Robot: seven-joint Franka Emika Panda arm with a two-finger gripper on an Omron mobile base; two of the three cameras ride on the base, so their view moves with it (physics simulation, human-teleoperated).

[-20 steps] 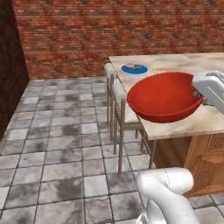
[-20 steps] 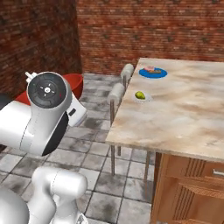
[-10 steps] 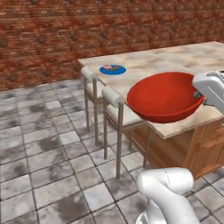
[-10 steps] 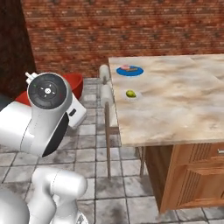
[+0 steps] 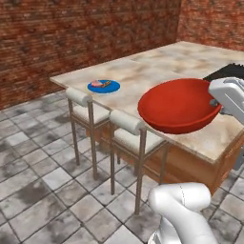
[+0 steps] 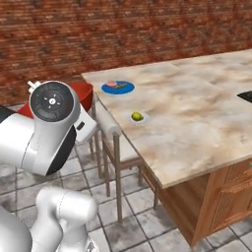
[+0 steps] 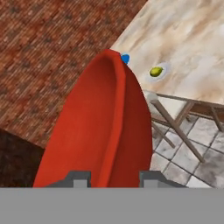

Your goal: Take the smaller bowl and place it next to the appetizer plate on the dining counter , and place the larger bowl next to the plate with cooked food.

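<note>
Red bowl in hand, blue plate ahead across the desk.

My hand (image 7: 112,177) holds the larger bowl (image 5: 177,106) by its rim, one finger either side of the wall, carrying it clear above the near edge of the dining desk (image 6: 197,113). The plate with cooked food (image 5: 103,86) lies farther along the desk near its far corner, beyond the appetizer plate (image 6: 138,117). As I judge it, the bowl must travel forward over the stools (image 5: 126,125) toward that blue plate, then come down beside it.
</note>
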